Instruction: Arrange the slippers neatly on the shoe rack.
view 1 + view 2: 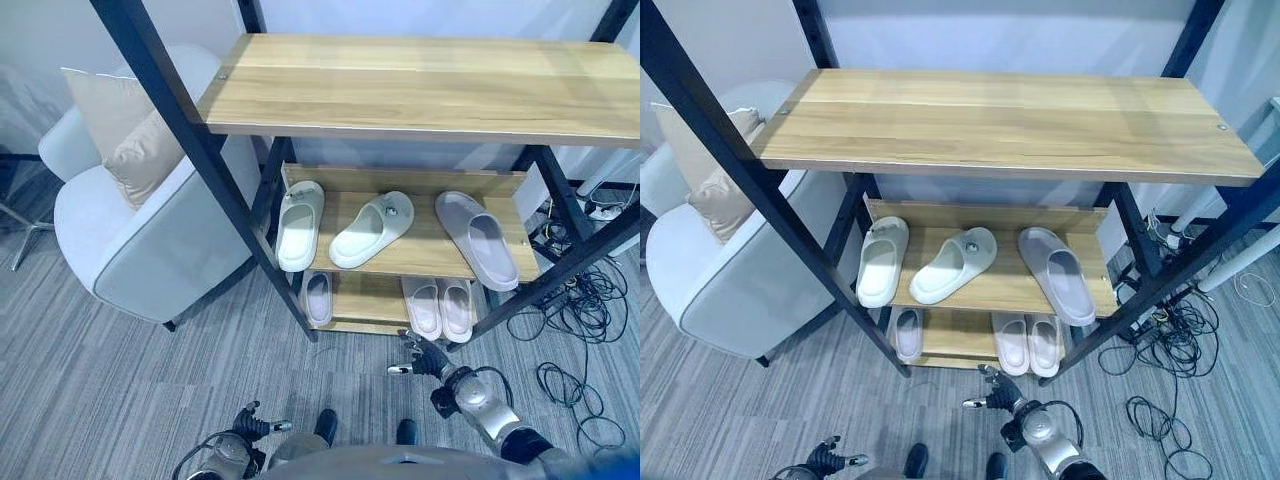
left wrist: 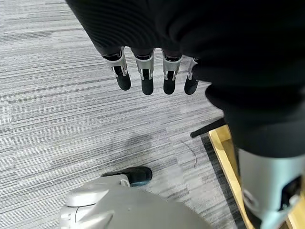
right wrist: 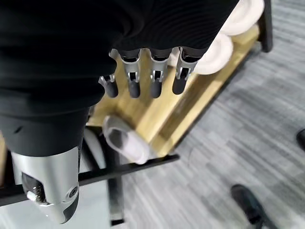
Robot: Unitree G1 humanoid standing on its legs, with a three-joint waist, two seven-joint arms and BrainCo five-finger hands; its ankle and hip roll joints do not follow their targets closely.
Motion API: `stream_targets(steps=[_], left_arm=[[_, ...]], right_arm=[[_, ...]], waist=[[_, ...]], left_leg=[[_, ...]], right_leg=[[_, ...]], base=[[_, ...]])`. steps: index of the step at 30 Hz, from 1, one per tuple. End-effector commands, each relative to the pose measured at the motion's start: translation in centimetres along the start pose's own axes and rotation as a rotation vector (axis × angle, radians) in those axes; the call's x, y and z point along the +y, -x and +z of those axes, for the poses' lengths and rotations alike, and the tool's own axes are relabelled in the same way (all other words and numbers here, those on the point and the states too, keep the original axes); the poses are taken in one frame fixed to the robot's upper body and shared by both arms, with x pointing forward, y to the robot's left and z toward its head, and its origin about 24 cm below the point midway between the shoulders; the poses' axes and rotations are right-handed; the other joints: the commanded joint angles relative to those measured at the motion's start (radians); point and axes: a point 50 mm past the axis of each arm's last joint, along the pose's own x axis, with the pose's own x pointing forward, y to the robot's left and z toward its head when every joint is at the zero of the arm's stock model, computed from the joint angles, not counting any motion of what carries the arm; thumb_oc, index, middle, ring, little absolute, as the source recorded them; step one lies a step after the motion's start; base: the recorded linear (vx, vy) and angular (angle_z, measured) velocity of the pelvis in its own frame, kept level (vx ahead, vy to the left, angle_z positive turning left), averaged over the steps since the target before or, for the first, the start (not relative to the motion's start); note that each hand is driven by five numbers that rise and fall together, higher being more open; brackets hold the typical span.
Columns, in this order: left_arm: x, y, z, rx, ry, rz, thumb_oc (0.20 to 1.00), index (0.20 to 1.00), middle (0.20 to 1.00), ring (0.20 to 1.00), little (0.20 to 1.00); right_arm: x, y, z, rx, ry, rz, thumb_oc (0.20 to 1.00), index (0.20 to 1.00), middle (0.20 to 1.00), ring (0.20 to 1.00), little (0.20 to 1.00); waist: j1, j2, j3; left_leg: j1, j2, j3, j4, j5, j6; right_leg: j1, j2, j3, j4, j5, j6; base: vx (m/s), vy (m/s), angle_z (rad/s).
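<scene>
Right hand (image 1: 428,357): empty, fingers loosely spread, just in front of the shoe rack (image 1: 420,90).
Slippers: grey slipper (image 1: 478,238) lies crooked, above the hand.
Left hand (image 2: 152,78): empty, fingers relaxed.

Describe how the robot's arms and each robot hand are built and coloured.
Silver-grey arms end in a dark ribbed wrist cover. The right robot hand and left robot hand each have silver fingers in a row with rounded dark tips.
</scene>
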Motion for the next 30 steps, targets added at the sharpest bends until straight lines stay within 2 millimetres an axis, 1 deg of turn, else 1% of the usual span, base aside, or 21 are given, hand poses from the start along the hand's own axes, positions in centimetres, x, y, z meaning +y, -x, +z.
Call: stream_targets(steps=[1,3,4,6,7,8,9,11,12,13,15,17,18,20,21,22,23,27,29,30], left_arm=[[0.7,-0.6,2.7,-0.084,-0.055,-0.007,1.000,1.000,1.000,1.000,1.000],[0.5,-0.7,3.0,-0.091,-0.059,-0.016,1.000,1.000,1.000,1.000,1.000],[0.3,-0.7,3.1,-0.096,-0.070,-0.025,1.000,1.000,1.000,1.000,1.000],[0.0,-0.7,3.1,-0.095,-0.077,-0.035,1.000,1.000,1.000,1.000,1.000],[-0.1,-0.7,3.1,-0.093,-0.079,-0.041,1.000,1.000,1.000,1.000,1.000],[-0.1,-0.7,3.1,-0.094,-0.079,-0.042,1.000,1.000,1.000,1.000,1.000],[-0.2,-0.7,3.3,-0.100,-0.077,-0.049,1.000,1.000,1.000,1.000,1.000],[-0.5,-0.6,3.3,-0.100,-0.074,-0.056,1.000,1.000,1.000,1.000,1.000],[-0.8,-0.6,3.3,-0.100,-0.061,-0.063,1.000,1.000,1.000,1.000,1.000],[-0.8,-0.6,3.3,-0.100,-0.062,-0.064,1.000,1.000,1.000,1.000,1.000],[-0.9,-0.5,3.1,-0.083,0.021,-0.053,1.000,1.000,1.000,1.000,1.000],[-1.1,-0.5,3.0,-0.083,0.018,-0.048,1.000,1.000,1.000,1.000,1.000],[-1.3,-0.4,2.9,-0.088,-0.003,-0.049,1.000,1.000,1.000,1.000,1.000],[-1.3,-0.4,2.9,-0.098,-0.011,-0.043,1.000,1.000,1.000,1.000,1.000],[-1.3,-0.4,3.1,-0.104,-0.032,-0.045,1.000,1.000,1.000,1.000,1.000],[-1.3,-0.4,3.1,-0.104,-0.032,-0.045,1.000,1.000,1.000,1.000,1.000],[-1.2,-0.4,3.3,-0.115,-0.046,-0.044,1.000,1.000,1.000,1.000,1.000],[-0.8,-0.6,4.0,-0.141,-0.071,-0.036,1.000,1.000,1.000,1.000,1.000],[-0.4,-0.6,4.3,-0.152,-0.079,-0.017,1.000,1.000,1.000,1.000,1.000],[-0.1,-0.7,4.6,-0.165,-0.080,-0.007,1.000,1.000,1.000,1.000,1.000]], right_arm=[[0.2,-0.6,4.2,-0.202,0.023,0.083,1.000,1.000,1.000,1.000,1.000],[0.4,-0.6,6.0,-0.279,0.047,0.134,1.000,1.000,1.000,1.000,1.000],[0.7,-0.3,8.0,-0.357,0.070,0.188,1.000,1.000,1.000,1.000,1.000],[0.8,0.0,9.5,-0.419,0.090,0.221,1.000,1.000,1.000,1.000,1.000],[0.8,0.5,11.1,-0.488,0.115,0.257,1.000,1.000,1.000,1.000,1.000],[0.8,0.5,11.1,-0.488,0.115,0.257,1.000,1.000,1.000,1.000,1.000],[0.5,1.1,12.7,-0.557,0.127,0.268,1.000,1.000,1.000,1.000,1.000],[-0.1,1.6,14.1,-0.624,0.145,0.245,1.000,1.000,1.000,1.000,1.000],[-1.5,3.0,16.1,-0.740,0.175,0.154,1.000,1.000,1.000,1.000,1.000],[-1.5,3.0,16.1,-0.739,0.175,0.153,1.000,1.000,1.000,1.000,1.000],[-3.4,3.9,17.4,-0.816,0.246,-0.026,1.000,1.000,1.000,1.000,1.000],[-4.6,4.3,18.0,-0.841,0.311,-0.148,1.000,1.000,1.000,1.000,1.000],[-6.4,4.3,18.3,-0.823,0.428,-0.313,1.000,1.000,1.000,1.000,1.000],[-7.6,4.0,18.1,-0.786,0.488,-0.411,1.000,1.000,1.000,1.000,1.000],[-9.5,3.4,18.4,-0.743,0.476,-0.532,1.000,1.000,1.000,1.000,1.000],[-9.5,3.4,18.4,-0.744,0.476,-0.533,1.000,1.000,1.000,1.000,1.000],[-10.6,3.0,18.6,-0.705,0.538,-0.598,1.000,1.000,1.000,1.000,1.000],[-13.4,2.0,18.2,-0.592,0.547,-0.748,1.000,1.000,1.000,1.000,1.000],[-15.6,2.7,18.0,-0.535,0.599,-0.887,1.000,1.000,1.000,1.000,1.000],[-16.5,2.8,17.3,-0.485,0.599,-0.934,1.000,1.000,1.000,1.000,1.000]], waist=[[0.019,-0.041,0.033],[0.019,-0.044,0.034],[0.018,-0.048,0.033],[0.017,-0.050,0.033],[0.015,-0.054,0.031],[0.015,-0.054,0.031],[0.014,-0.056,0.030],[0.013,-0.057,0.030],[0.008,-0.056,0.028],[0.009,-0.055,0.028],[0.006,-0.053,0.026],[0.008,-0.053,0.025],[0.015,-0.052,0.023],[0.023,-0.053,0.024],[0.038,-0.055,0.027],[0.037,-0.055,0.027],[0.050,-0.059,0.032],[0.080,-0.071,0.046],[0.092,-0.081,0.059],[0.098,-0.081,0.065]], left_leg=[[-0.002,-0.035,-0.010,0.110,-0.123,0.031],[-0.003,-0.033,-0.009,0.109,-0.122,0.029],[-0.002,-0.029,-0.007,0.108,-0.122,0.028],[0.001,-0.026,-0.006,0.105,-0.123,0.026],[0.003,-0.023,-0.003,0.103,-0.124,0.024],[0.003,-0.023,-0.003,0.103,-0.124,0.024],[0.004,-0.021,-0.002,0.102,-0.125,0.023],[0.007,-0.019,0.000,0.099,-0.125,0.022],[0.009,-0.017,0.002,0.094,-0.125,0.022],[0.010,-0.017,0.002,0.094,-0.125,0.022],[0.011,-0.016,0.001,0.088,-0.125,0.025],[0.010,-0.016,-0.001,0.085,-0.125,0.026],[0.007,-0.018,-0.005,0.082,-0.124,0.029],[0.003,-0.020,-0.010,0.081,-0.123,0.030],[-0.015,-0.026,-0.019,0.083,-0.119,0.032],[-0.016,-0.027,-0.019,0.083,-0.120,0.032],[-0.034,-0.031,-0.024,0.089,-0.118,0.033],[-0.089,-0.049,-0.041,0.115,-0.115,0.035],[-0.130,-0.058,-0.047,0.132,-0.115,0.035],[-0.142,-0.060,-0.051,0.136,-0.114,0.036]], right_leg=[[0.004,-0.065,0.000,0.106,-0.067,0.053],[0.004,-0.065,0.000,0.106,-0.066,0.053],[0.004,-0.063,0.001,0.106,-0.067,0.053],[0.004,-0.061,0.003,0.105,-0.068,0.052],[0.005,-0.059,0.004,0.103,-0.068,0.053],[0.005,-0.059,0.004,0.103,-0.068,0.053],[0.005,-0.057,0.004,0.102,-0.068,0.053],[0.007,-0.056,0.006,0.100,-0.068,0.054],[0.007,-0.054,0.007,0.098,-0.068,0.056],[0.007,-0.054,0.007,0.098,-0.068,0.056],[0.007,-0.054,0.006,0.094,-0.066,0.057],[0.006,-0.054,0.003,0.093,-0.066,0.058],[0.006,-0.055,-0.001,0.090,-0.065,0.059],[0.005,-0.056,-0.008,0.088,-0.063,0.060],[-0.002,-0.058,-0.016,0.085,-0.058,0.062],[-0.002,-0.058,-0.016,0.085,-0.058,0.062],[-0.008,-0.060,-0.023,0.083,-0.055,0.063],[-0.029,-0.067,-0.043,0.074,-0.042,0.066],[-0.049,-0.069,-0.051,0.069,-0.033,0.068],[-0.057,-0.070,-0.055,0.067,-0.029,0.070]], base=[[0.00,0.000,0.00],[0.01,-0.019,0.05],[0.00,0.000,0.00],[0.00,0.000,0.00],[0.00,0.000,0.00],[0.00,0.000,0.00],[0.00,0.000,0.00],[0.02,0.005,0.00],[0.00,0.000,0.00],[0.04,0.024,-0.01],[0.02,0.008,-0.02],[0.02,0.011,0.00],[0.00,0.000,0.00],[0.00,0.011,0.02],[0.00,0.023,0.05],[0.00,0.000,0.00],[-0.02,0.007,0.07],[-0.04,0.013,0.23],[-0.05,0.032,0.27],[-0.04,0.035,0.22]])
